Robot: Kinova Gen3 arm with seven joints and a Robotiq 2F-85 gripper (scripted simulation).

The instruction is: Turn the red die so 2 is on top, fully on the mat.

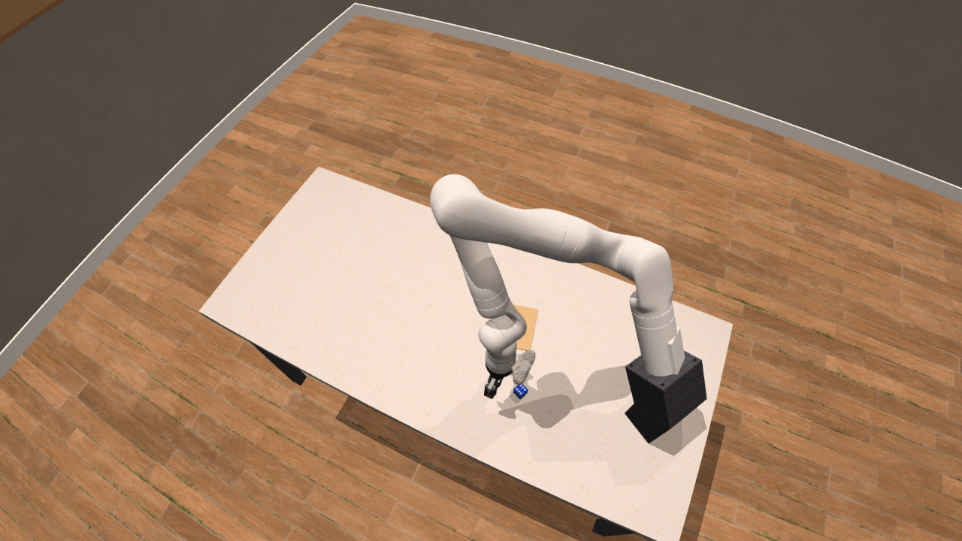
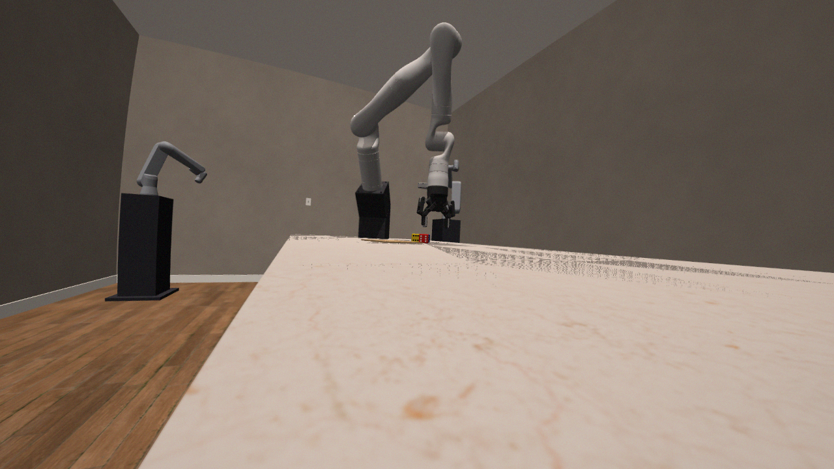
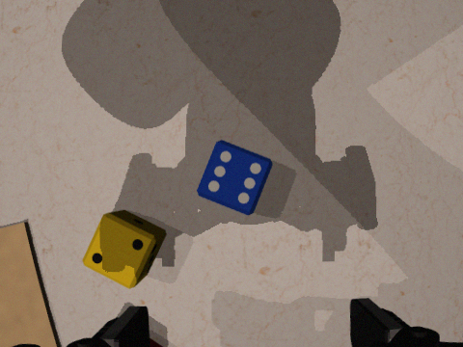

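Observation:
The red die (image 2: 424, 238) stands on the table, off the mat; its side towards the exterior camera shows two columns of white pips. In the wrist view only a red sliver (image 3: 155, 343) shows beside the left finger, so its top is hidden. The tan mat (image 1: 530, 327) (image 3: 21, 289) lies flat. The yellow die (image 2: 415, 238) (image 3: 118, 248) shows 2 on top, between mat and blue die. The blue die (image 1: 519, 390) (image 3: 234, 177) shows 6 on top. My gripper (image 1: 490, 394) (image 2: 436, 223) (image 3: 249, 326) is open, pointing down above the table, with nothing between its fingers.
The white table (image 1: 336, 269) (image 2: 466, 350) bears the dice, the mat and, at its right end, the arm's black base (image 1: 666, 397) (image 2: 372, 210). The arm hides part of the mat in the top view. Arm shadows fall around the dice.

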